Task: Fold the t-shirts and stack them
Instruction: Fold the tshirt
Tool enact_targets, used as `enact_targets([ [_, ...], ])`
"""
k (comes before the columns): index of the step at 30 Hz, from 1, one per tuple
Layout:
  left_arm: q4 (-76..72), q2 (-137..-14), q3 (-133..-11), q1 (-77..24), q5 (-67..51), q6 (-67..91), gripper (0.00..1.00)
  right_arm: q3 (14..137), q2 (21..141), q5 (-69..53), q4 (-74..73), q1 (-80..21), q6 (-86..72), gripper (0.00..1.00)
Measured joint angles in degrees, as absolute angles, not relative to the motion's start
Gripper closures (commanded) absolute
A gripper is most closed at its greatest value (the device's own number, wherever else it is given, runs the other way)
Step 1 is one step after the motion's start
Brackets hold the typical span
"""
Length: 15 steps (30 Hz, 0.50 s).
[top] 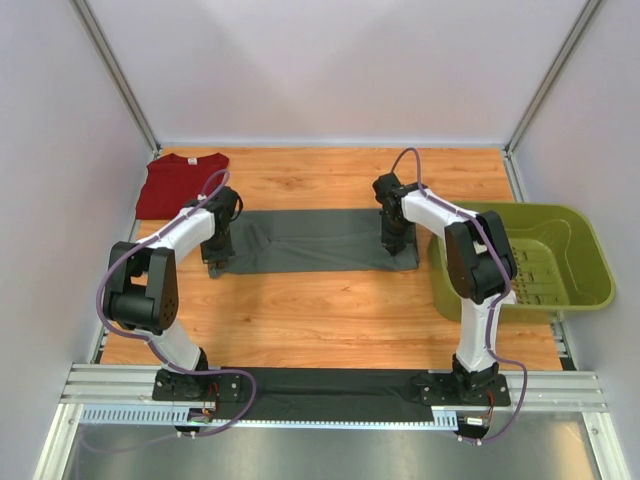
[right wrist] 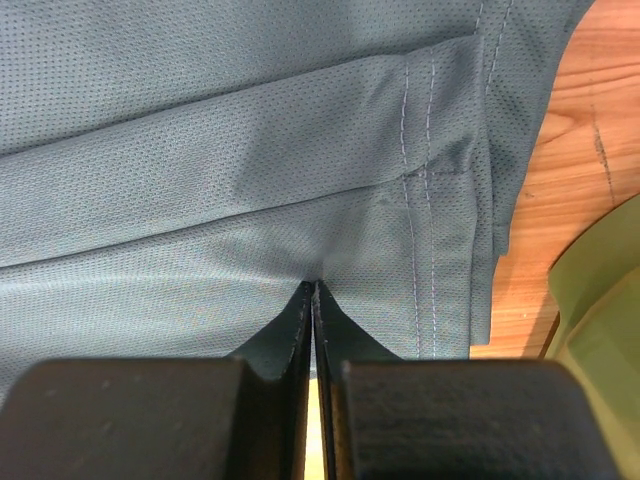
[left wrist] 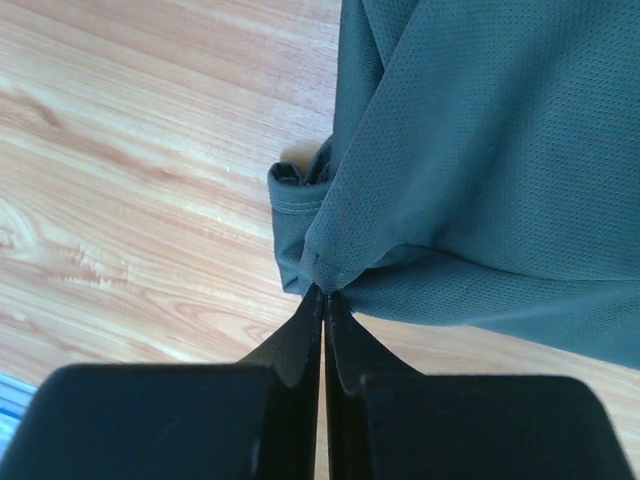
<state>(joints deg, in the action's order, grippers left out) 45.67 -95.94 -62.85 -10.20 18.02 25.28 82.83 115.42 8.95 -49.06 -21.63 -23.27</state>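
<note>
My left jaws and right jaws clench opposite ends of the dark grey t-shirt [top: 310, 240], stretched across the middle of the counter [top: 330, 310]; the pinched bits are hidden between the tips. The dark red t-shirt [top: 178, 185] lies in the far left corner, partly behind my left arm [top: 180, 232].

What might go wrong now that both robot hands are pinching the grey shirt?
1. The left gripper and right gripper pinch the grey shirt only at their very tips, so the cloth may slip out when lifted.
2. The cloth is bunched at the left pinch, so the fold may turn out crooked.
3. The shirt's right end lies close to the basket, so it might snag on the rim.
</note>
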Motion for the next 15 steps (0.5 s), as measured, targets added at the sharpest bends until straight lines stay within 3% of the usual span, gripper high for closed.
enact_targets([
  [15,48.7,-94.1,-63.4,-10.1,21.3,11.6,1.0,83.1,115.7,9.0,-49.1,-20.3,-23.2,1.0],
])
